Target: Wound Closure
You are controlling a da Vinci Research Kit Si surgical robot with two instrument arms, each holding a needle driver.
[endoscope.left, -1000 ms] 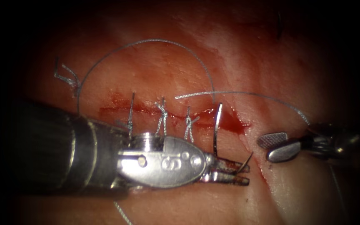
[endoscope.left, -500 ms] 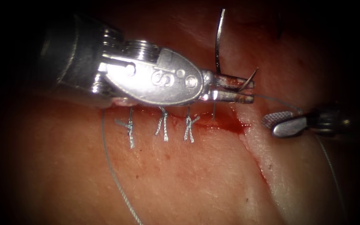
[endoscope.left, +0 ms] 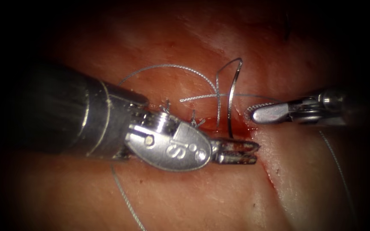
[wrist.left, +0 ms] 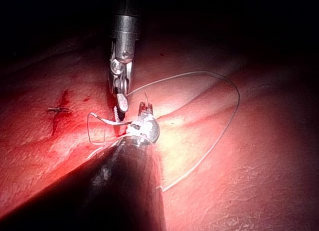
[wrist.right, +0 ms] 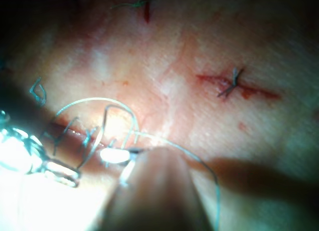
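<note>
My left tool (endoscope.left: 236,152) comes in from the left and lies over the left part of the cut (endoscope.left: 213,124). Its jaws are shut on the curved needle (endoscope.left: 233,96) near the pointed end. The needle stands up over the right end of the cut, free of the tissue. Thread (endoscope.left: 172,66) runs from the needle's blunt end in a wide loop above the cut. My right tool (endoscope.left: 262,112) sits just right of the needle, jaws slightly open and holding nothing. In the left wrist view the right tool (wrist.left: 121,99) hangs close beside the left tool (wrist.left: 144,110).
Knotted stitches (endoscope.left: 195,120) cross the cut and are partly hidden by the left tool. Red fluid (endoscope.left: 240,130) pools at the cut's right end. A thread tail (endoscope.left: 125,201) trails toward the near edge. A separate small stitched cut (wrist.right: 234,84) lies farther off.
The left tool lifted the needle high above the cut, then came back down to the cut's right end. The right tool moved up and left, closer to the needle.
</note>
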